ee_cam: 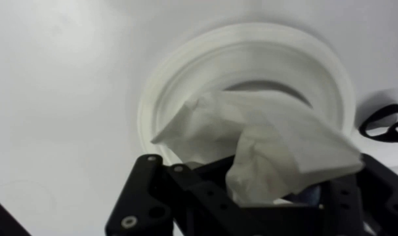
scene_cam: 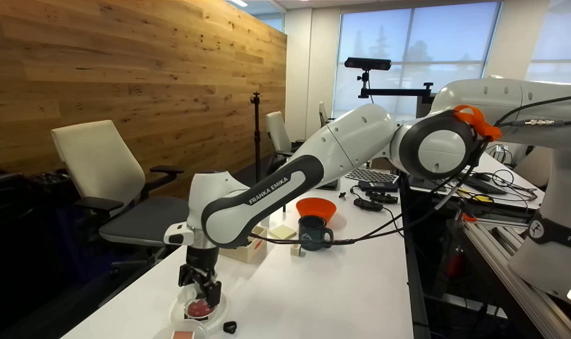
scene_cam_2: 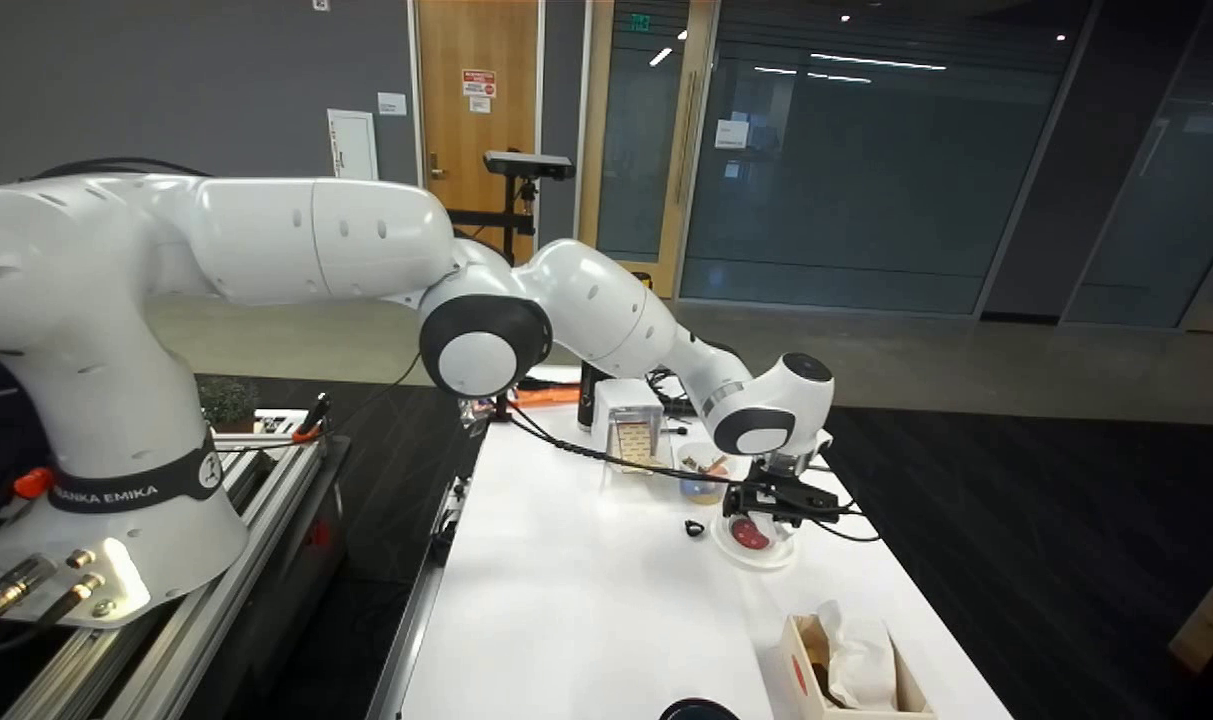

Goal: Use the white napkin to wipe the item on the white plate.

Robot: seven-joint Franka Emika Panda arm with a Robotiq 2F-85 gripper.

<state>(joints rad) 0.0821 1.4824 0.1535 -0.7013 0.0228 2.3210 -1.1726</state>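
Wrist view, white napkin (ee_cam: 261, 141): is jutting crumpled from between the jaws, its loose folds spreading over the white plate (ee_cam: 251, 32); a bunched part is being held, presumably so that soft material is facing what needs wiping.
Wrist view, jaws: are clenching the white napkin; a tight grip is probably suiting so thin and slack a sheet.
Wrist view, contact: is going unconfirmed, the napkin covering the middle of the plate.
In an exterior view, reddish item (scene_cam: 201, 309): is resting on the plate below the jaws; the plate is apparently serving to hold it off the worktop (scene_cam: 351, 292) for wiping.
In an exterior view, black piece (scene_cam: 229, 326): is lying on the worktop just beside the plate; its purpose is not showing.
In an exterior view, cream box (scene_cam_2: 793, 655): is standing on the worktop, apart from the plate, with white tissue (scene_cam_2: 861, 665) protruding from its open top; it is probably serving as the napkin supply.
In an exterior view, clear tub (scene_cam_2: 701, 492): is standing near the plate, on the side away from the cream box, apparently taking no part.
Wiping: is appearing to be at hand or under way; the views are not settling which.
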